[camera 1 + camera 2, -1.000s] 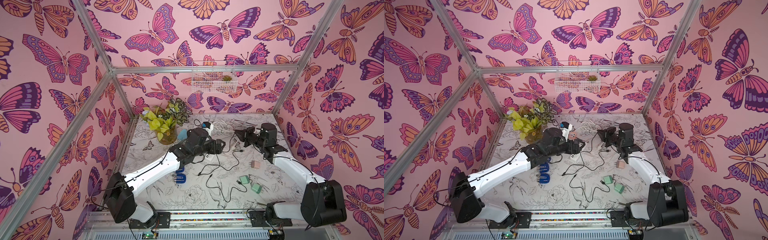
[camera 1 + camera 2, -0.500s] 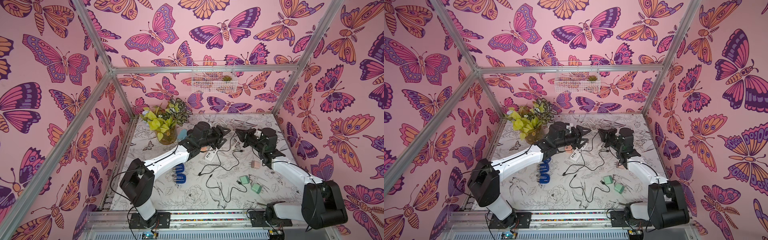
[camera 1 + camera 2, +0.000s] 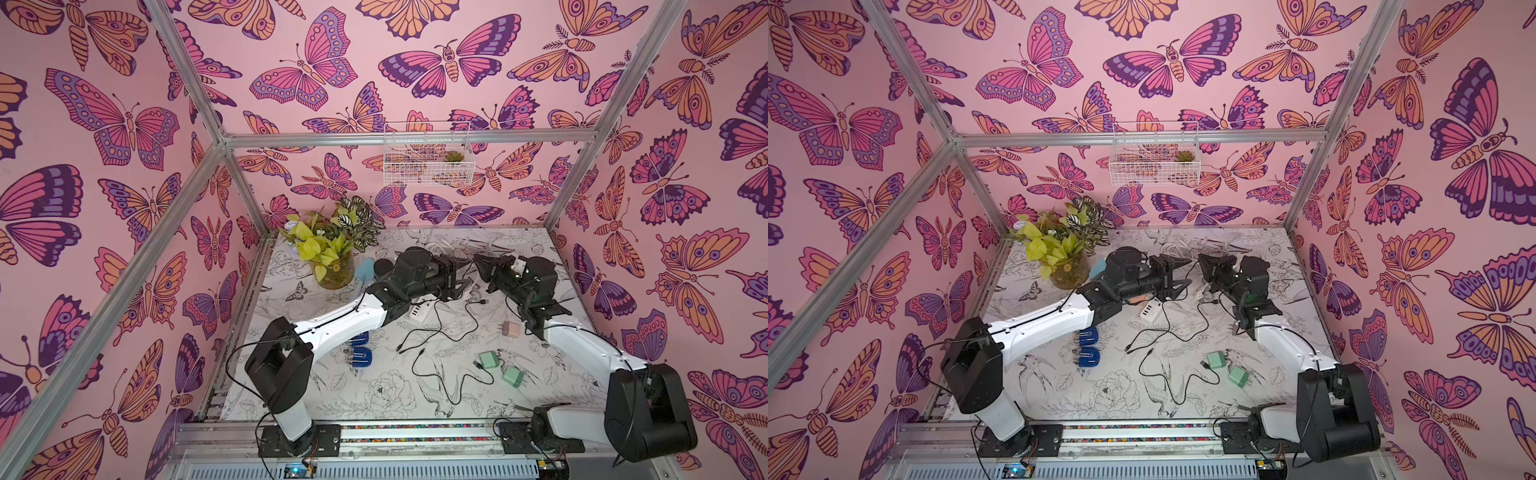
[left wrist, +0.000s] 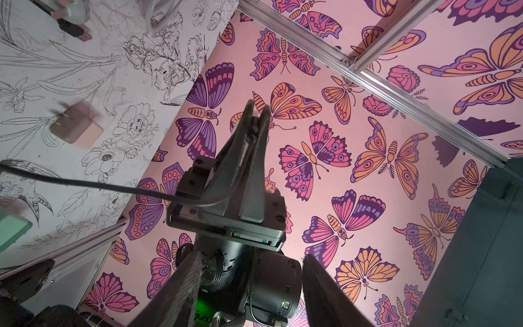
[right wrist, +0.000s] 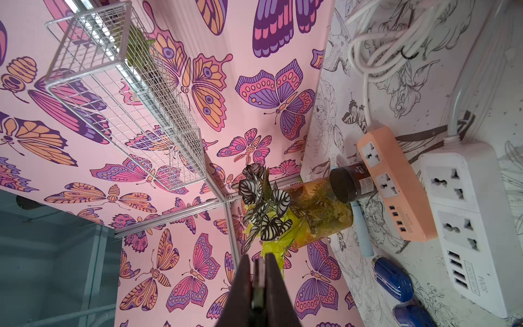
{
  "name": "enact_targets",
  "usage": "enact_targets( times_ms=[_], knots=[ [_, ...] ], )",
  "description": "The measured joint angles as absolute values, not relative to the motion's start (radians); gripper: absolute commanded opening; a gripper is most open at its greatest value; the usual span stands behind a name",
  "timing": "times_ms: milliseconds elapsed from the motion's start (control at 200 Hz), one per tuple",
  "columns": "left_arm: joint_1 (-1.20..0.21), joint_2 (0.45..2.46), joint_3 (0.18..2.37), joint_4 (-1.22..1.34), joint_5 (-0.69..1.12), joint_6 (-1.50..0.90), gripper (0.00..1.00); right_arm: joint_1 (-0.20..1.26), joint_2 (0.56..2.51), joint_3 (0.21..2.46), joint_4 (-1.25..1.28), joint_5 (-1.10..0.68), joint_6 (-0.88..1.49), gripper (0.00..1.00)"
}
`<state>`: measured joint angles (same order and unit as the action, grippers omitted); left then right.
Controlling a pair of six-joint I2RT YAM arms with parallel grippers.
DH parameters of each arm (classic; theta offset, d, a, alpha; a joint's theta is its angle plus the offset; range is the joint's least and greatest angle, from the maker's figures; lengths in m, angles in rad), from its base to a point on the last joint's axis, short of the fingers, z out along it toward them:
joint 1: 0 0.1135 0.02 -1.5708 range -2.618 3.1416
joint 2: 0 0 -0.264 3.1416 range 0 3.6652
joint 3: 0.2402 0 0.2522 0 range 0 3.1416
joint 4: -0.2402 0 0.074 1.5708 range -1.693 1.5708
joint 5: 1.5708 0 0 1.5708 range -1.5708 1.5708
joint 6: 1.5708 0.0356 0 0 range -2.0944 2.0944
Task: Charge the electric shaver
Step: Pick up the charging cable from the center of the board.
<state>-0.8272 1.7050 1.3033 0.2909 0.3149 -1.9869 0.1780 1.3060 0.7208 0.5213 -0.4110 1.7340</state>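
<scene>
1. Electric shaver (image 3: 365,269), as we read it, is the slim pale-blue stick beside the vase (image 3: 334,272) near the table's (image 3: 374,399) back left corner. Both top views show it, though the left arm hides most of it. The left gripper (image 3: 465,276) and the right gripper (image 3: 478,262) face each other tip to tip above the back of the table.
2. In the left wrist view, the right gripper's fingers are pressed together on the end of a black charging cable (image 4: 99,184). Our left fingers (image 4: 181,291) stand apart with nothing between them.
3. In the right wrist view, the shaver lies flat beside the orange power strip (image 5: 396,184). Its long axis runs from the vase toward the front edge, roughly parallel to the left edge. We cannot tell which end carries the head or the port.
4. We judge this to be a handover of the cable end, with nothing plugged in yet. Next, the left fingers need to close squarely just behind the plug. The shaver's port must then be found.
</scene>
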Motion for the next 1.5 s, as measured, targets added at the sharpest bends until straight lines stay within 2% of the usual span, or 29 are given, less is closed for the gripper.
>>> enact_targets(
  times_ms=[260, 506, 801, 931, 977, 1122, 1222, 1327, 1502],
  knots=[
    [-0.822, 1.811, 1.359, 0.316, 0.287, -2.016, 0.38, 0.193, 1.273, 0.67, 0.535, -0.411, 1.76, 0.0],
    [-0.802, 1.833, 1.36, 0.319, 0.283, -2.008, 0.21, 0.193, 1.239, 0.652, 0.526, -0.413, 1.777, 0.0],
    [-0.797, 1.837, 1.36, 0.328, 0.289, -1.998, 0.15, 0.194, 1.23, 0.652, 0.503, -0.424, 1.781, 0.0],
    [-0.796, 1.848, 1.36, 0.344, 0.292, -1.993, 0.0, 0.198, 1.233, 0.652, 0.494, -0.429, 1.781, 0.0],
    [-0.796, 1.851, 1.36, 0.344, 0.293, -1.991, 0.0, 0.198, 1.236, 0.652, 0.487, -0.431, 1.781, 0.0],
    [-0.786, 1.852, 1.36, 0.344, 0.307, -1.966, 0.0, 0.199, 1.241, 0.654, 0.463, -0.446, 1.78, 0.26],
    [-0.772, 1.849, 1.351, 0.353, 0.315, -1.947, 0.0, 0.196, 1.241, 0.654, 0.439, -0.451, 1.783, 0.33],
    [-0.758, 1.836, 1.322, 0.36, 0.319, -1.937, 0.0, 0.186, 1.24, 0.654, 0.422, -0.453, 1.783, 0.33],
    [-0.752, 1.833, 1.304, 0.364, 0.323, -1.926, 0.0, 0.18, 1.241, 0.656, 0.419, -0.465, 1.794, 0.19]
  ],
)
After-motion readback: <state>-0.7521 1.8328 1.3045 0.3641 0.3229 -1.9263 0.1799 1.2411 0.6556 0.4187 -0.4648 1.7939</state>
